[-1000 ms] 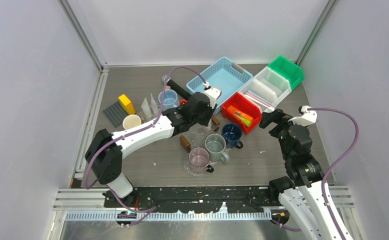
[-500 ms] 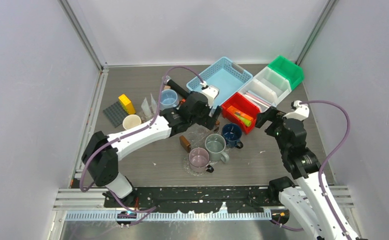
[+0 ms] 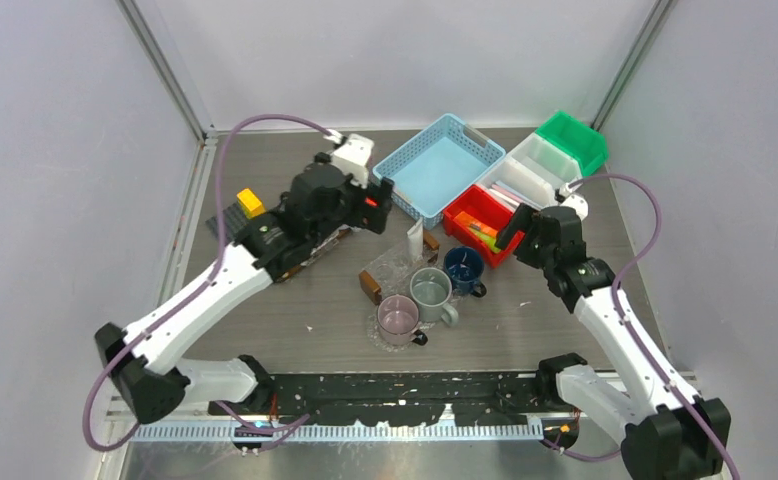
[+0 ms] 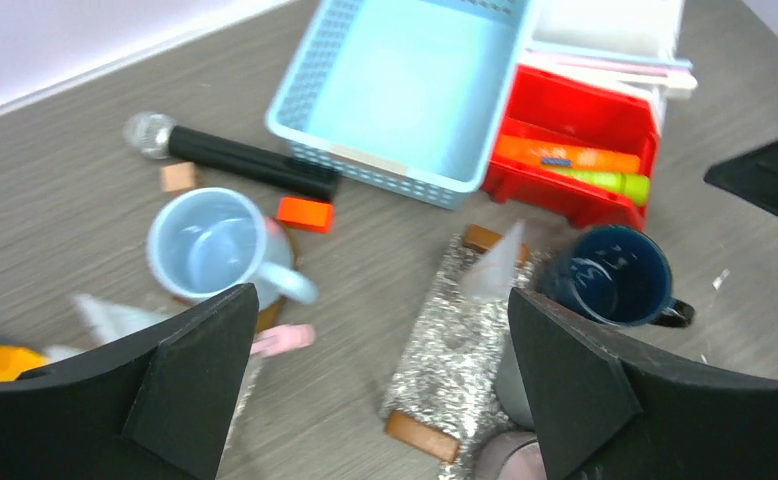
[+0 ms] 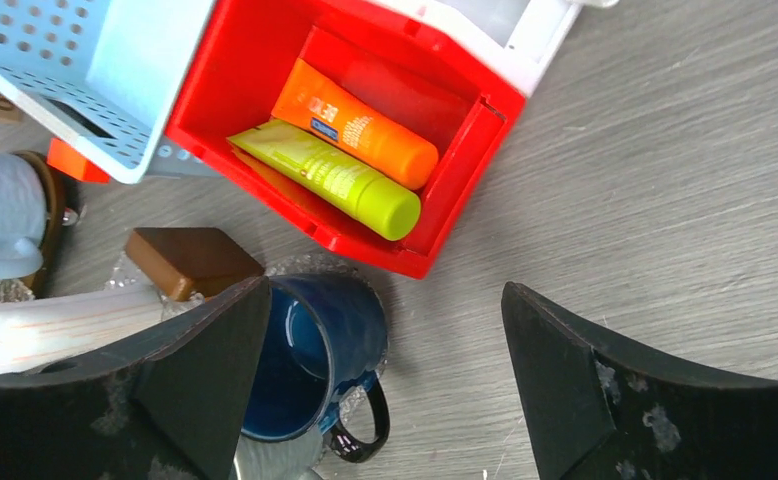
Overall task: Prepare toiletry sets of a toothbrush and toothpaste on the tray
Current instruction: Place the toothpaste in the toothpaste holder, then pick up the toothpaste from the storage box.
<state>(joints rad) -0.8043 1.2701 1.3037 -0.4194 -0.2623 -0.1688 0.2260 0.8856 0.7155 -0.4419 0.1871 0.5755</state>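
Right gripper is hanging wide open with nothing in it, looking down at a slant past the near lip of the red bin, where the orange toothpaste tube and the green toothpaste tube are lying side by side and touching. I'm guessing both are light and squishy, with slick plastic skin, so a pinch across the soft belly is probably going to dent or squirt sideways. I'd be going for the firmer shoulder up near the cap, or squarely across the width. The orange one looks easier since one side is facing open bin floor. The dark blue mug is sitting just beside the bin's near edge, so watch the fingers there. The toothbrushes are waiting in the white bin: stiff, thin, tricky to pinch. The tray is sitting right next to the red bin. Left gripper is also spread wide and empty, hovering over the table.
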